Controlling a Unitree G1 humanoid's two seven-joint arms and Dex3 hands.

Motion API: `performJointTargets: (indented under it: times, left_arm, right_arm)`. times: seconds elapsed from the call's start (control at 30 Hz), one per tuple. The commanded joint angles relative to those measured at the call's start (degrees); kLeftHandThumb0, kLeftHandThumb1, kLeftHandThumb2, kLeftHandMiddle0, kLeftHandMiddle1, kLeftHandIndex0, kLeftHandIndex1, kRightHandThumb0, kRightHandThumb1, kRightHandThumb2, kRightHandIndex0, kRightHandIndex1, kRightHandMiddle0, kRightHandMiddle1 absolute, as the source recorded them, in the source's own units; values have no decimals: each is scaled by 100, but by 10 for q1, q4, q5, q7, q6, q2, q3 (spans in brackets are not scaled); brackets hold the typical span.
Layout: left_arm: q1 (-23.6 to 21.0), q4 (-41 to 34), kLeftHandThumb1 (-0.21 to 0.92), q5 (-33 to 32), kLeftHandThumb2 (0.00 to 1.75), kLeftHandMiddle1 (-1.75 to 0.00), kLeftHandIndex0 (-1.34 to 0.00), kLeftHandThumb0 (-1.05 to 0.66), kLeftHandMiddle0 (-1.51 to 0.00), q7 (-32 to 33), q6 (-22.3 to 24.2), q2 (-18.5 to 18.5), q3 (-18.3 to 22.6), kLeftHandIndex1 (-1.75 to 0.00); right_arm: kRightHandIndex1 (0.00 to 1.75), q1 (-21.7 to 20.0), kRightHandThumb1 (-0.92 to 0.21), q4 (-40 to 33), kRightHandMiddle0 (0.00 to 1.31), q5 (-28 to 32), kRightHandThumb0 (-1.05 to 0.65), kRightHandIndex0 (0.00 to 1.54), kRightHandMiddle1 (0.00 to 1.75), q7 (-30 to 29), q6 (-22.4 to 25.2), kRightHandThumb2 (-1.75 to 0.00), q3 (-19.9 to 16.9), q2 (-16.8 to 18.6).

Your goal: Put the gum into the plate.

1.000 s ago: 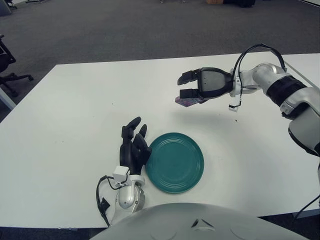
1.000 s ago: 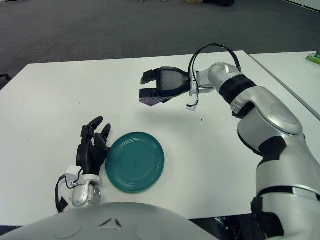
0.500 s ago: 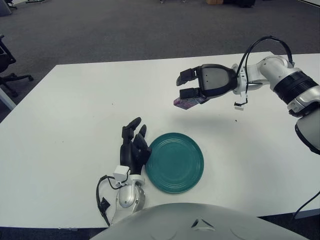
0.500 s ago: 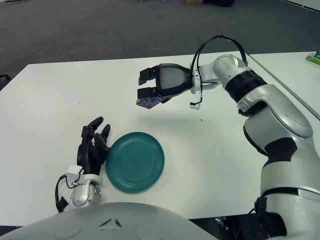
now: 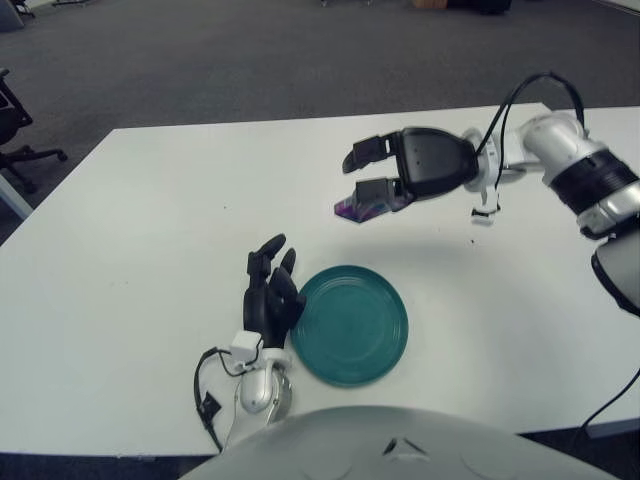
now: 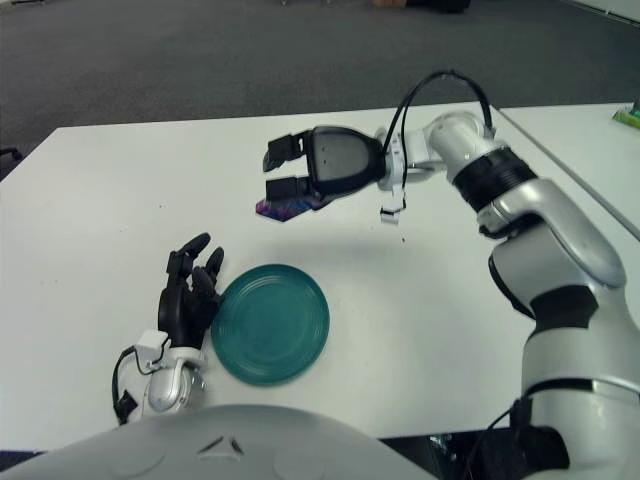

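My right hand (image 5: 380, 180) is in the air above the white table, beyond the plate, and holds a small purple pack of gum (image 5: 352, 208) between thumb and fingers; it also shows in the right eye view (image 6: 276, 208). The teal plate (image 5: 349, 324) lies on the table near the front edge, below and a little toward me from the gum. My left hand (image 5: 268, 296) is held above the table just left of the plate, fingers relaxed and empty.
The white table (image 5: 140, 230) stretches wide to the left and far side. A second table's edge (image 6: 590, 150) stands to the right. An office chair (image 5: 15, 130) stands on the grey carpet at far left.
My right hand has carried the gum up and to the left, nearer above the plate. The left hand and the plate have stayed put.
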Motion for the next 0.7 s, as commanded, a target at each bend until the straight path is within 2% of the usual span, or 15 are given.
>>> performJointTargets:
  times: [0.0, 0.17, 0.3, 0.47, 0.67]
  left_arm:
    - [-17, 4, 92, -14, 90, -19, -8, -90, -49, -3, -4, -35, 5, -99]
    - [-21, 9, 92, -54, 88, -21, -13, -91, -52, -18, -9, -43, 7, -110]
    - [-27, 9, 92, -87, 85, -22, -10, -89, -51, -38, -6, -44, 3, -108]
    - [-5, -37, 92, -62, 88, -35, -6, -82, -47, -15, -2, -60, -43, -105]
    - [-13, -16, 92, -41, 90, -41, -6, -80, -44, -1, -30, -57, -32, -105]
  right_arm:
    - [60, 38, -73, -51, 47, 52, -38, 48, 154, 54, 0, -62, -41, -12]
    - [62, 99, -76, -129, 48, 99, -38, 49, 152, 133, 12, -57, -80, -8]
    - [63, 122, -75, -160, 50, 121, -38, 50, 150, 186, 3, -55, -99, -1]
    - [62, 139, -66, -166, 61, 134, -40, 54, 142, 226, -15, -63, -117, 14]
    - [63, 150, -61, -158, 64, 141, -41, 53, 141, 268, -33, -69, -129, 32]
